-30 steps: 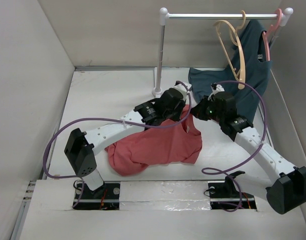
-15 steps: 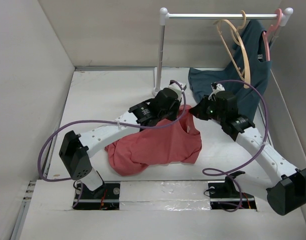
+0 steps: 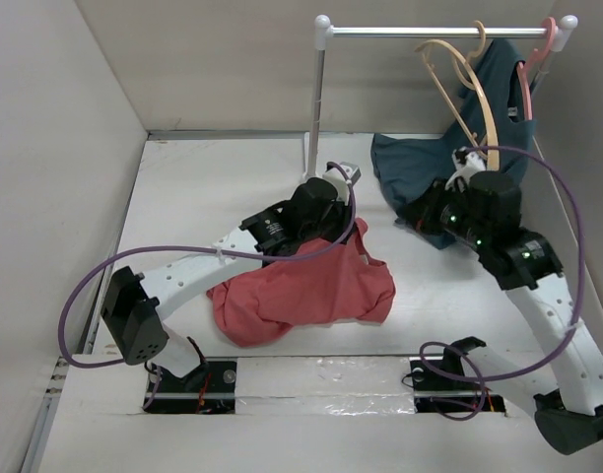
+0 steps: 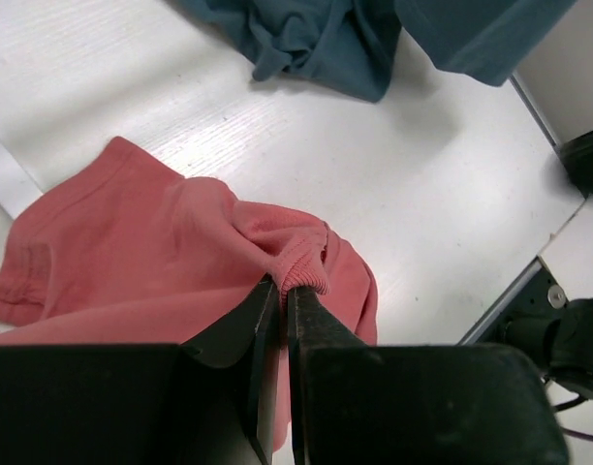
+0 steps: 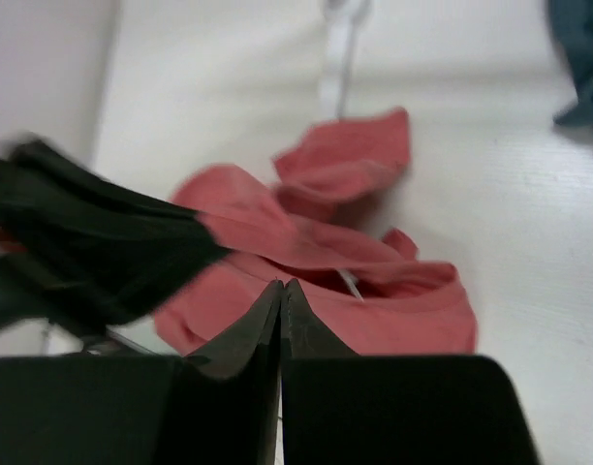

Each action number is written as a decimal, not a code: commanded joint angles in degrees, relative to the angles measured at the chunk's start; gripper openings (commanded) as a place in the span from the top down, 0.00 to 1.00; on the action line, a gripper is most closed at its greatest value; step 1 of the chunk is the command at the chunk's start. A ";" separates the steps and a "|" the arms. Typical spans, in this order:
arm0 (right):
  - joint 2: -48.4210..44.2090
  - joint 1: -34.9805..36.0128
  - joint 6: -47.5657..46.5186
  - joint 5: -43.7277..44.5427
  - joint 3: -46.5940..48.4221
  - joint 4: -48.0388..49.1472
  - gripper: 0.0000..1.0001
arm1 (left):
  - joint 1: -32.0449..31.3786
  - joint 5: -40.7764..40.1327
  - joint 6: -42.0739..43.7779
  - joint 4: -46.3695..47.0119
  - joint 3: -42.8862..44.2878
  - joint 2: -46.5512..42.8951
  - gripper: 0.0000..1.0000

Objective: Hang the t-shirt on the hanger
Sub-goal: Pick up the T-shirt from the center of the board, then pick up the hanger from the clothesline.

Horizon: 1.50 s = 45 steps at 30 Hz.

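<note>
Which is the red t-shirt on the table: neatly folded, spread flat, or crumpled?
Crumpled. The t-shirt lies in a rumpled heap, one part pulled up where the left gripper pinches a ribbed edge.

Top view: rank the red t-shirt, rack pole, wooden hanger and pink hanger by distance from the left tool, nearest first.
1. Red t-shirt, pinched in the left tool.
2. Rack pole, just behind.
3. Wooden hanger, back right.
4. Pink hanger, far right.
</note>
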 commanded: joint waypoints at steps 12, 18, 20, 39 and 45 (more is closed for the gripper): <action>16.31 -12.62 -14.76 20.58 38.96 5.07 0.71 | 0.80 8.59 2.40 6.30 -3.32 -5.05 1.00; 24.66 -22.91 -16.08 11.54 42.73 7.19 0.20 | 0.80 9.82 2.76 8.23 -7.01 -8.12 1.00; 26.87 -24.41 -17.92 6.98 42.04 8.86 0.17 | 0.80 10.52 2.67 8.41 -7.71 -8.30 1.00; 37.69 -24.95 -22.06 11.69 45.37 10.89 0.21 | 0.80 12.29 5.04 6.74 -7.01 -7.08 1.00; 39.36 -23.55 -22.15 15.54 47.22 11.67 0.55 | 0.80 12.55 4.87 6.13 -6.49 -6.90 1.00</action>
